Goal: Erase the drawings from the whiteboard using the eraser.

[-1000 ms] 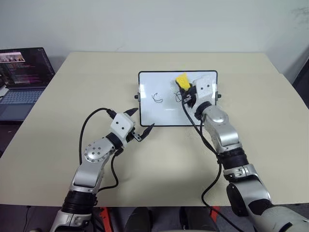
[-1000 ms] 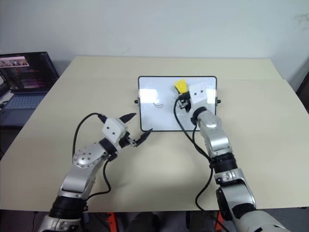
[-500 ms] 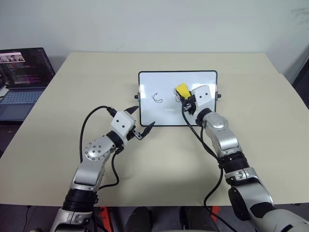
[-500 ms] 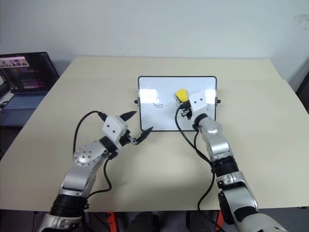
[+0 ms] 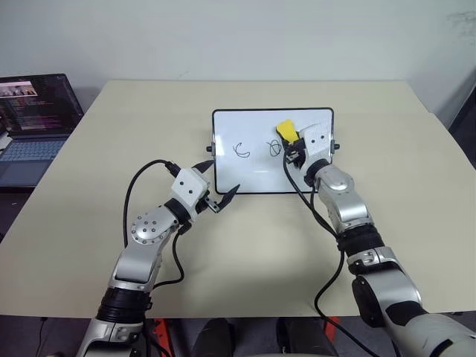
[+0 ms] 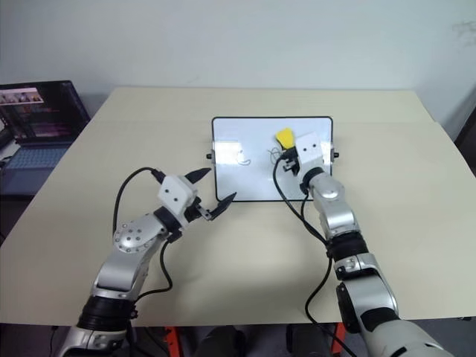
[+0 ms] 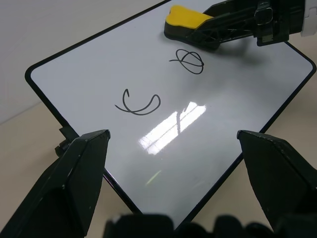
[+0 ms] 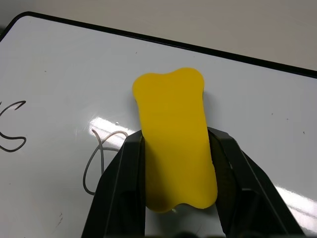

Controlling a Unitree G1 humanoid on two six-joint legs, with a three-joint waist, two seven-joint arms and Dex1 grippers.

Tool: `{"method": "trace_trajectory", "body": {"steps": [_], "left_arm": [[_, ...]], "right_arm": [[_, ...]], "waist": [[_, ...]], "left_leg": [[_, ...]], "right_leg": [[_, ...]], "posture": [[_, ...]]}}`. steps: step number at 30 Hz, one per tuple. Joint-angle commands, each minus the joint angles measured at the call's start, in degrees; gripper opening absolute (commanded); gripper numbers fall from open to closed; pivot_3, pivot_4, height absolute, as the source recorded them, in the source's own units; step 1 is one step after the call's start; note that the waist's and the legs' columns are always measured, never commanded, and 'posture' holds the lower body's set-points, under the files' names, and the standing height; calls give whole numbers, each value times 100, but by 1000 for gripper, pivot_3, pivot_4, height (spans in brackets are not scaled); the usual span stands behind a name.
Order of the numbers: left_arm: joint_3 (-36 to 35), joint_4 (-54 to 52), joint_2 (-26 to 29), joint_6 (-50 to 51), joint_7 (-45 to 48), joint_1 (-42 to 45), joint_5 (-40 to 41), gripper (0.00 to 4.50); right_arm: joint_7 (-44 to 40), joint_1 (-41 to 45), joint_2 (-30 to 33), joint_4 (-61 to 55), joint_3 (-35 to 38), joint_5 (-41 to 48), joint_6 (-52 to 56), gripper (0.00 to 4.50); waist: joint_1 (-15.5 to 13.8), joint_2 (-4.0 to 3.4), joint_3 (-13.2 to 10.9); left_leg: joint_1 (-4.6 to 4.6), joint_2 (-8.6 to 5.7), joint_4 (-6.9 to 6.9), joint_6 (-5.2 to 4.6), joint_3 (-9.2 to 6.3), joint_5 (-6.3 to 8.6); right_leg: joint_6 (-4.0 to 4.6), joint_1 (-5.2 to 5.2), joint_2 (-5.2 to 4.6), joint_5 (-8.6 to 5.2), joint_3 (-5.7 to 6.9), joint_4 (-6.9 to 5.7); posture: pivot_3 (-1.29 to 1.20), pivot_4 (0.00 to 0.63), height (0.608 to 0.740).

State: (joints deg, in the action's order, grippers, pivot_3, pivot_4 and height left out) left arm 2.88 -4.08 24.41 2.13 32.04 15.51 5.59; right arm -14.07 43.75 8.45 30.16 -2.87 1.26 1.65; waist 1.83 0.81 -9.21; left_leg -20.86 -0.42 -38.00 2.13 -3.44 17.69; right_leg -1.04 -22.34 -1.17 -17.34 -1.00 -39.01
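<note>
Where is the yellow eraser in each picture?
Left eye view: the eraser sits over the whiteboard, upper right part, in the right gripper.
Right eye view: same place, eraser near the board's top edge.
Left wrist view: eraser at the top, beyond the looped scribble.
Right wrist view: eraser in the middle, between the two black fingers.
Shared landmark: the looped scribble beside the eraser.

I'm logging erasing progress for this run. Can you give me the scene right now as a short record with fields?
surface: beige table
whiteboard: flat on the table
drawings left: C-like curve, looped scribble
eraser: yellow, on the board beside the scribble
right gripper: shut on the eraser
left gripper: open, at the board's near left corner, holding nothing
aside: open laptop off the table's left edge
</note>
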Motion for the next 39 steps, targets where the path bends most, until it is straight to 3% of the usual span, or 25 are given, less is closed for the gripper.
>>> {"method": "trace_trajectory", "body": {"steps": [1,24,39], "left_arm": [[-71,-195,-3,-19,-1,82,49,4500],[-120,-316,-19,115,-68,49,79,4500],[-92,-257,-57,94,-36,76,75,4500]], "right_arm": [[-25,24,-46,-16,15,-19,-37,1388],[-716,-989,96,-993,-406,-142,312,1388],[-819,-1823,494,-2622,-137,4,928,1388]], "waist": [[4,0,0],[0,0,0],[-13,1,0]], "left_leg": [[1,0,0,0,1,0],[3,1,-1,0,-1,0],[2,0,-1,0,-2,0]], "right_leg": [[0,0,0,0,-1,-1],[0,2,0,0,0,-1],[0,3,0,0,1,1]], "posture": [[0,150,740],[0,150,740],[0,150,740]]}}
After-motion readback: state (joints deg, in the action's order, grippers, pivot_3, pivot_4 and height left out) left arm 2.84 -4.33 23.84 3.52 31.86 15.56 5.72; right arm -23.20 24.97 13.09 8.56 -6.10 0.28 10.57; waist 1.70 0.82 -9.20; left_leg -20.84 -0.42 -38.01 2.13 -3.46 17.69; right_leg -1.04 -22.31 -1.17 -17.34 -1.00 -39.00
